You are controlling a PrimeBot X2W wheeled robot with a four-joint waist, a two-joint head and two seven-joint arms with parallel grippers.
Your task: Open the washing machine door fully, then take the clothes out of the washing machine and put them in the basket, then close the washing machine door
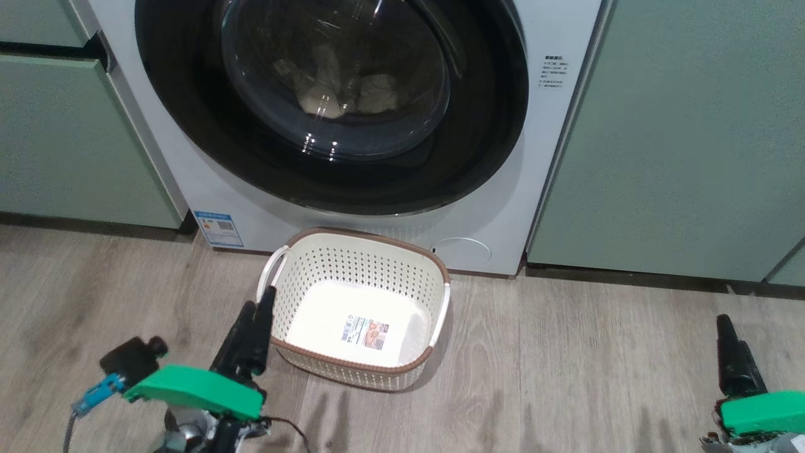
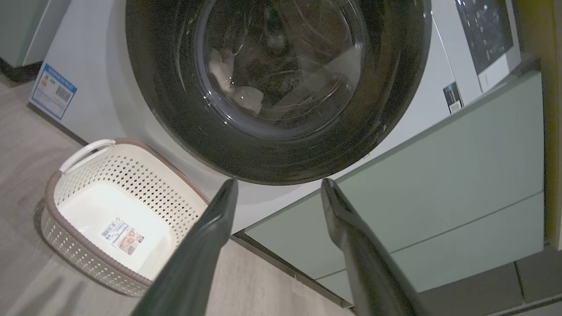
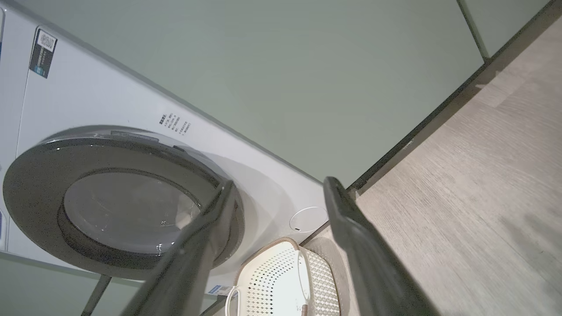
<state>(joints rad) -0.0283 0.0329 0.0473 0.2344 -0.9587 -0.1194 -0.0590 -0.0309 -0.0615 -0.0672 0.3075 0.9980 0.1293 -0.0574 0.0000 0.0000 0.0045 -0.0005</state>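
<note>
Door (image 1: 188, 126) closed: I would hook its rim with right gripper (spread wide, empty, as is left gripper).

Blocked: washing machine door (image 1: 333, 175) shut over clothes (image 1: 377, 94) | Free: basket (image 1: 360, 264) top — open

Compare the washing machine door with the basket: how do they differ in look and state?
The washing machine door is round and glossy black; the basket is a cream, perforated rounded rectangle. The door looks shut, with clothes behind its glass; the basket holds none. Both have rounded outlines.
</note>
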